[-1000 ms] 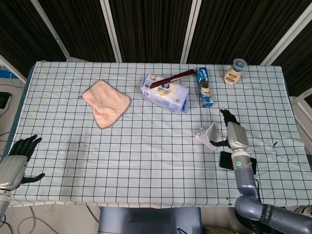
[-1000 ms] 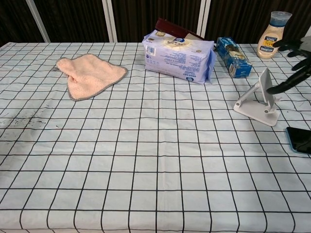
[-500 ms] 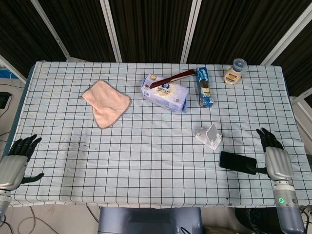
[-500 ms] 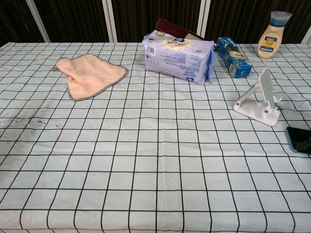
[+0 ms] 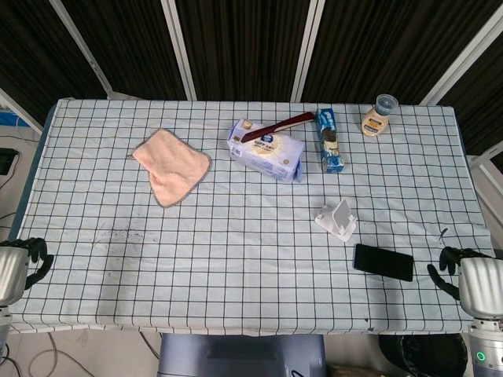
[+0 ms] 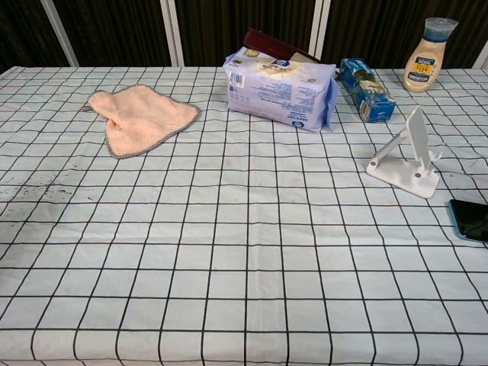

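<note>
My left hand [image 5: 16, 267] hangs off the table's front left corner, dark fingers curled in, holding nothing. My right hand [image 5: 475, 280] is over the front right corner, fingers likewise curled in and empty. Nearest to it lies a black phone [image 5: 383, 261] [image 6: 471, 219], flat on the checked cloth and apart from the hand. A white phone stand [image 5: 338, 217] [image 6: 406, 158] stands just beyond the phone. The chest view shows neither hand.
A pink cloth [image 5: 171, 165] [image 6: 137, 114] lies at the back left. A tissue pack [image 5: 266, 149] [image 6: 280, 88] with a dark red flat object [image 5: 277, 126] on it, a blue box [image 5: 329, 140] [image 6: 366, 88] and a sauce bottle [image 5: 379, 115] [image 6: 427, 55] line the back.
My right hand left the phone stand and phone and drew back to over the front right corner. Both hands' fingers went from spread to curled in.
</note>
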### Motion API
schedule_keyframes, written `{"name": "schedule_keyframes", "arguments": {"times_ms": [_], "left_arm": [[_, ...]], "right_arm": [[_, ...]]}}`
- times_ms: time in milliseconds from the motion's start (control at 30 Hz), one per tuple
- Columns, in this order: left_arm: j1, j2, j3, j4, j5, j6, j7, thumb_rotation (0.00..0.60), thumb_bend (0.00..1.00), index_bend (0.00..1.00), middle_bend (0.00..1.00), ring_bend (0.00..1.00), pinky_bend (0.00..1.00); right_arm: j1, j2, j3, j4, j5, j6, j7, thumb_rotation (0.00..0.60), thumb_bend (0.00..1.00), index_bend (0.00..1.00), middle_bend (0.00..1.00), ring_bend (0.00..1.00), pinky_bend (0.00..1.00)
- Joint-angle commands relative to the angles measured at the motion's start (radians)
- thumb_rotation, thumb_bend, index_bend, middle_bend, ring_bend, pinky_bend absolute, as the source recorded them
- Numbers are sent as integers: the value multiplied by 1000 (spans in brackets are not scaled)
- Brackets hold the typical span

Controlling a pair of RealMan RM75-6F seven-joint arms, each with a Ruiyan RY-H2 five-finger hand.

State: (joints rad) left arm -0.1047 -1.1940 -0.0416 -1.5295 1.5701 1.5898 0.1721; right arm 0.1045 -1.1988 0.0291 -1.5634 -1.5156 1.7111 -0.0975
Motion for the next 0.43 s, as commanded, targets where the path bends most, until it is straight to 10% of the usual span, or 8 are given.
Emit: {"name": "schedule_keyframes", "arguments": {"times_ms": [33,100,433], "left_arm": [[-3,36,31,-13,-17,-77,17,600,52,115,100,78,117],[-8,56,33,-41,-48,-115,37,600,0,0,0,0,0],[-15,80,16,-86,-99,-150,9,600,0,0,0,0,0]], "right_arm": [[-3,28,-29,-10,8,-76,-42,600,120,257,202,150,248],[-2,38,-25,-31,33,-101,-68,600,41,0,2,1,167],[1,38,20,-72,116,-166,-101,600,25,0,0,0,164]]}}
